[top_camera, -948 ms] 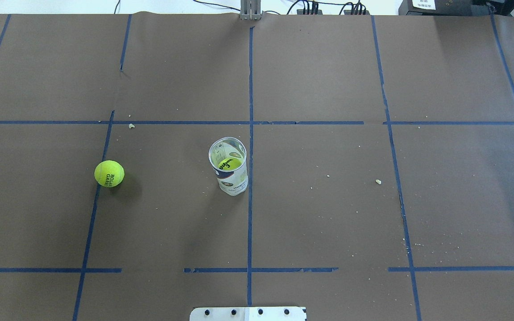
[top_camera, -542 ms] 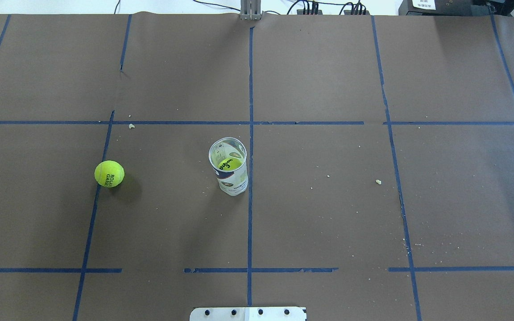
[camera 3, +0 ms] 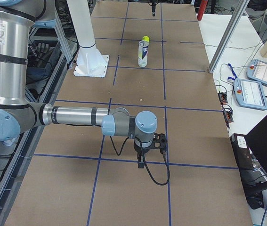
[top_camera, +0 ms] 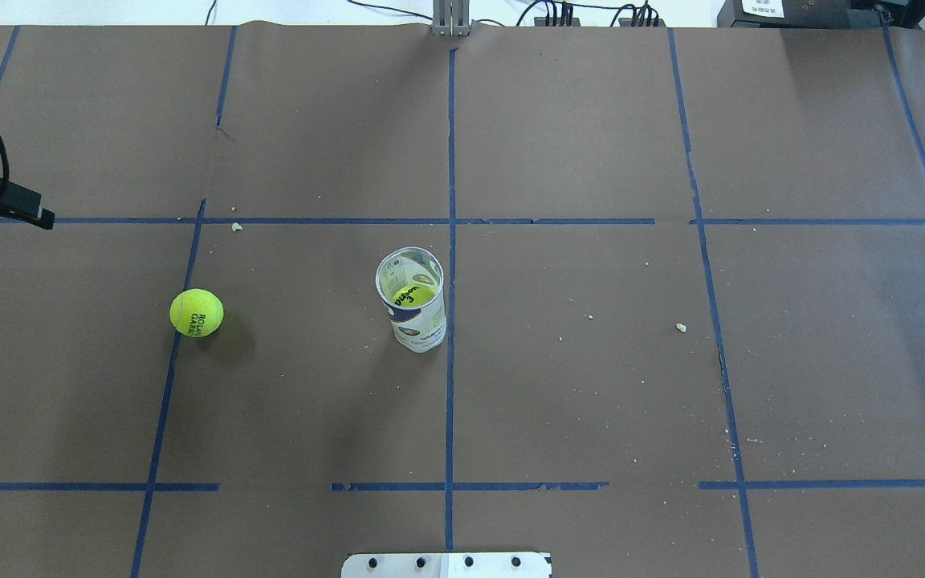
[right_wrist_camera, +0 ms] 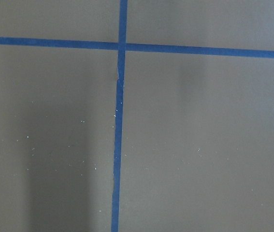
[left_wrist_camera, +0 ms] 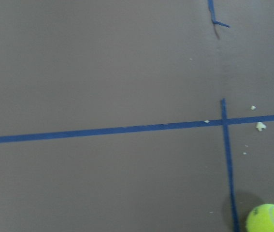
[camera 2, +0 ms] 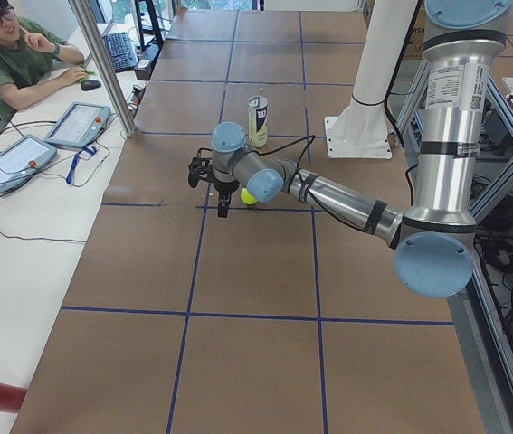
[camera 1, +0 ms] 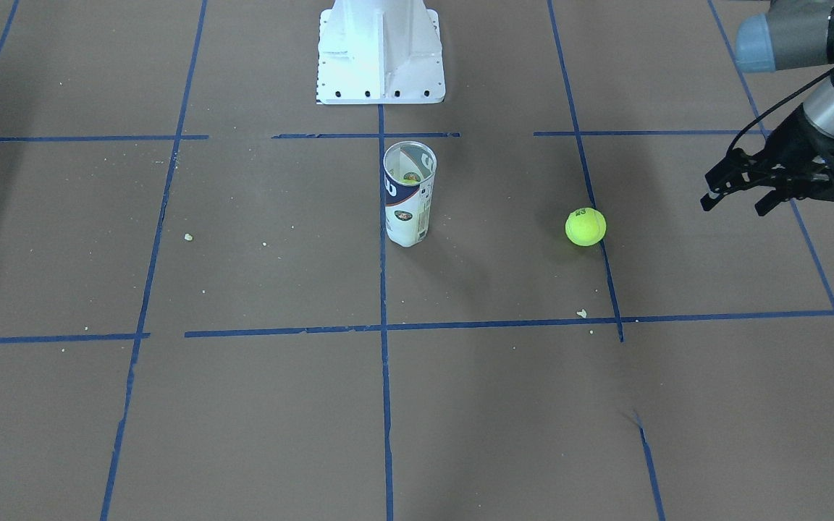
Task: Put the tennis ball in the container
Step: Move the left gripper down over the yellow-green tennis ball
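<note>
One ball [top_camera: 413,295] lies inside the upright container [top_camera: 424,329].

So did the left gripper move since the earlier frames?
Yes. The left gripper entered the overhead view at its left edge, along the blue tape line, toward the tennis ball.

the left arm [camera 2: 342,201] and right arm [camera 3: 72,116] are silver tubes joined by grey housings with pale blue round caps [camera 2: 432,264]. a white printed label [camera 2: 443,86] wraps the left arm. the left gripper [camera 1: 735,205] is black and angular. a thin black cable [camera 3: 168,173] loops at the right wrist. the white base mount [camera 1: 379,51] has a row of dark screws [camera 1: 381,93].
</note>
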You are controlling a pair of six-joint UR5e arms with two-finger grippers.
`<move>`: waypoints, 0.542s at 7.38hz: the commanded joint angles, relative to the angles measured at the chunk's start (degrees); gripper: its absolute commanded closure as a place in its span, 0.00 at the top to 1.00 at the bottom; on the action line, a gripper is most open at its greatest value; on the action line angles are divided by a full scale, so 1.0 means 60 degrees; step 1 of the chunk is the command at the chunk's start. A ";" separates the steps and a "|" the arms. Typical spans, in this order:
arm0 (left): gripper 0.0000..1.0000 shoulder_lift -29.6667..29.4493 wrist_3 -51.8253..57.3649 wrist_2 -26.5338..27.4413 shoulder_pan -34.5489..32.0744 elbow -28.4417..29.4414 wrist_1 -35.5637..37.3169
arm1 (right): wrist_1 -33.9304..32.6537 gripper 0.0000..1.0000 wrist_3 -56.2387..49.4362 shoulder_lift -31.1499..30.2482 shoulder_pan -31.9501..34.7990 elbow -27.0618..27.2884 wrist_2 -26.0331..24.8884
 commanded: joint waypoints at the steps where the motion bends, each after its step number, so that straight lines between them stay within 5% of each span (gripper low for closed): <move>1: 1.00 -0.0641 -0.2251 0.1638 0.1805 -0.0044 -0.0080 | 0.0000 1.00 0.0000 0.0000 0.0000 0.0000 0.0000; 4: 1.00 -0.0776 -0.3648 0.3108 0.3349 0.0001 -0.0051 | 0.0000 1.00 0.0000 0.0000 0.0000 0.0000 0.0000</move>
